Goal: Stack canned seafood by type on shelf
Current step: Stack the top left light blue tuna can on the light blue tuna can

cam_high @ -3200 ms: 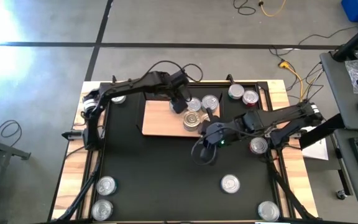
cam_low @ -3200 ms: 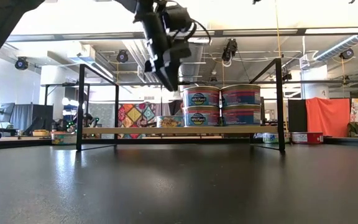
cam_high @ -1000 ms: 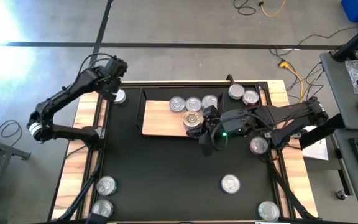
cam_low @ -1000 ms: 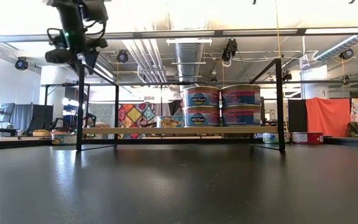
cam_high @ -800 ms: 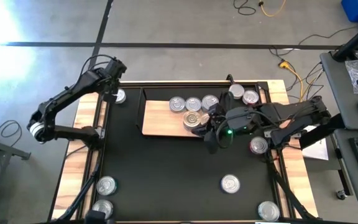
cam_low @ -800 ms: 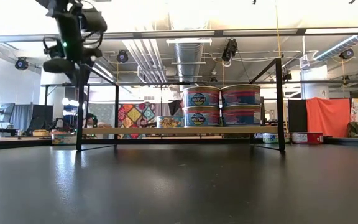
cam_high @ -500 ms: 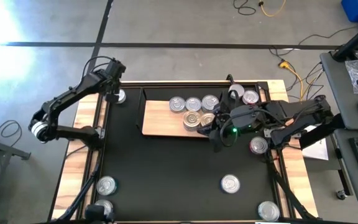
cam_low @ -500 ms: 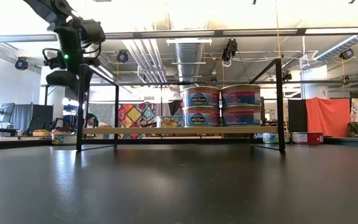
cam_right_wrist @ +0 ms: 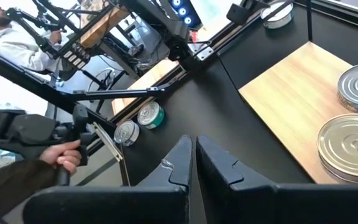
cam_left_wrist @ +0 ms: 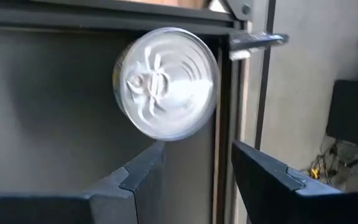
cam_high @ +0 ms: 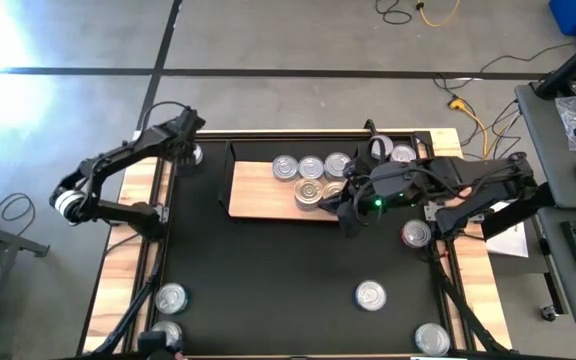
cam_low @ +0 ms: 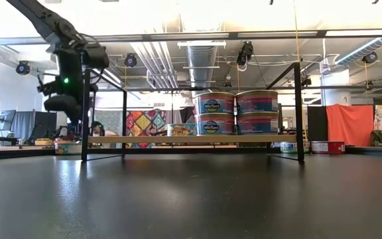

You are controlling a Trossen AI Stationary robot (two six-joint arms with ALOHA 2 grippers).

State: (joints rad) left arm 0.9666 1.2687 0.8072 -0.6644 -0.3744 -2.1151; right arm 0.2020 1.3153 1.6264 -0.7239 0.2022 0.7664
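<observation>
The shelf (cam_high: 258, 192) is a light-wood board at the table's far middle. On it stand several cans of seafood: a row (cam_high: 311, 167) along its far edge and cans (cam_high: 309, 192) nearer. The low view shows two stacks of two (cam_low: 215, 113) (cam_low: 256, 113). Another can (cam_left_wrist: 166, 84) sits on the black mat at the far left corner, silver top up. My left gripper (cam_high: 190, 150) (cam_left_wrist: 197, 171) hangs open just above it, slanting down, touching nothing. My right gripper (cam_high: 348, 218) (cam_right_wrist: 194, 155) is shut on nothing, above the mat off the shelf's near right corner.
Loose cans lie around the mat: two at far right (cam_high: 403, 155), one at right (cam_high: 416, 233), one near the middle front (cam_high: 370, 294), two at near left (cam_high: 171, 297), one at near right (cam_high: 431, 337). A black frame rail (cam_left_wrist: 225, 124) runs beside the far-left can. A person's hand (cam_right_wrist: 64, 158) shows beyond the table.
My left gripper has come down toward the can at the far left corner, rolling about its own line as it sank, and has stayed open. My right gripper has drifted a little toward the table's right, along the shelf's near edge, still shut.
</observation>
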